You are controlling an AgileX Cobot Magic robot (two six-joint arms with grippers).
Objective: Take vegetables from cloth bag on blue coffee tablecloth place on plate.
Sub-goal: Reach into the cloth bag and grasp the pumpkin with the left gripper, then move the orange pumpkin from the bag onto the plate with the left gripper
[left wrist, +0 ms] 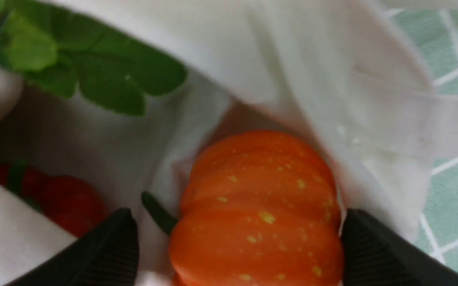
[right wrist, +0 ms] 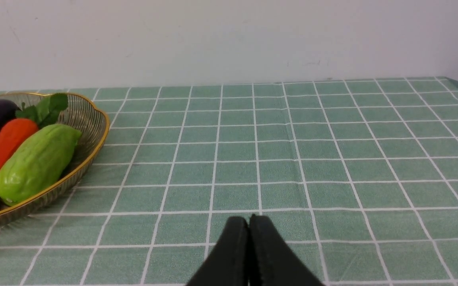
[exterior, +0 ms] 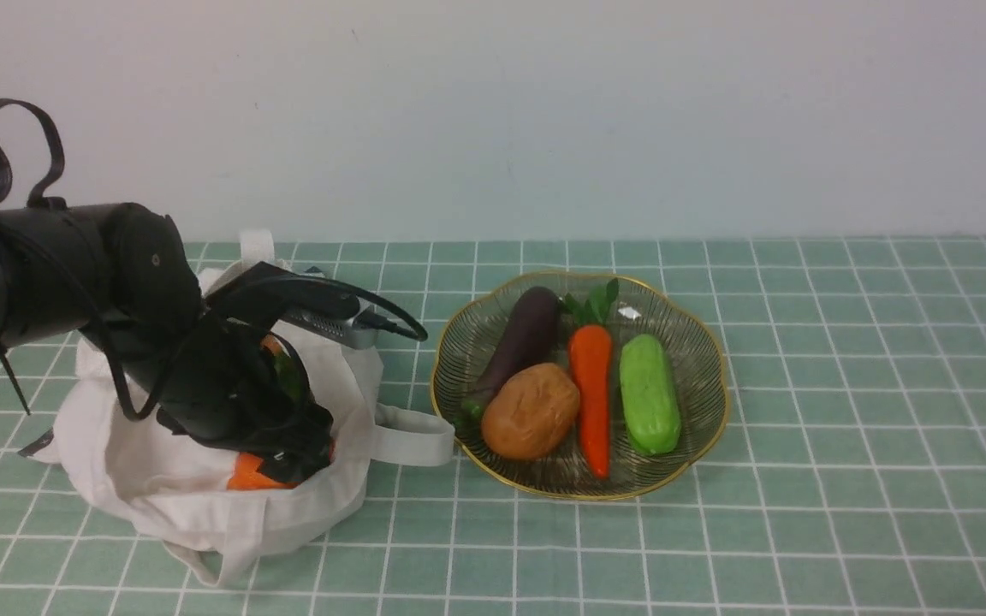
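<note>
Left end effector spread astride the pumpkin; I'd centre first, then squeeze without snagging the cloth bag.

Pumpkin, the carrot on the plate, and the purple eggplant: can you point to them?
pumpkin point(left wrist: 257, 214): left wrist view, middle of its ribbed orange side.
carrot point(exterior: 592, 385): front view, middle of its orange body.
eggplant point(exterior: 525, 335): front view, middle of its purple body.

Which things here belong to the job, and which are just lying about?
In the job: bag; pumpkin inside it; left hand, open around the pumpkin; plate with eggplant, potato, carrot, green gourd; tablecloth.
Lying about: right hand, shut and idle; wall.
</note>
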